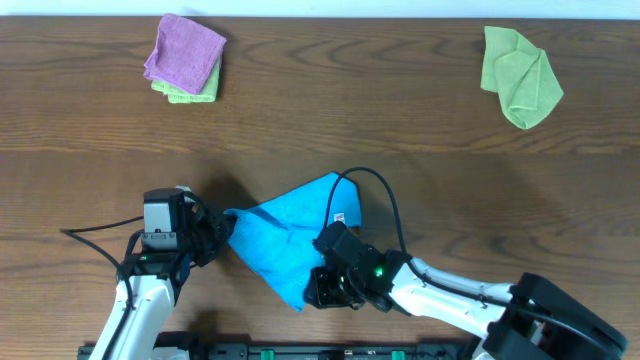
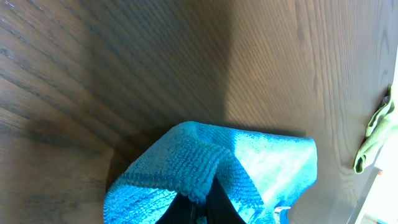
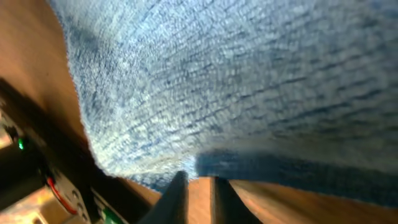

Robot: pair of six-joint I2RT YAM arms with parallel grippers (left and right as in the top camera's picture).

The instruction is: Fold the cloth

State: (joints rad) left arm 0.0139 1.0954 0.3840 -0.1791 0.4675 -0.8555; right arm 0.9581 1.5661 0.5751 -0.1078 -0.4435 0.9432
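The sky-blue cloth lies bunched in a rough triangle at the table's front middle, its white tag on the right side. My left gripper is shut on the cloth's left corner. In the left wrist view a ridge of the cloth is pinched between the dark fingers of the left gripper. My right gripper is at the cloth's front corner. In the right wrist view the right gripper has its fingers drawn to a narrow gap at the edge of the cloth, which hangs raised above the wood.
A purple cloth sits folded on a light green one at the back left. Another light green cloth lies crumpled at the back right, also in the left wrist view. A black cable loops over the blue cloth.
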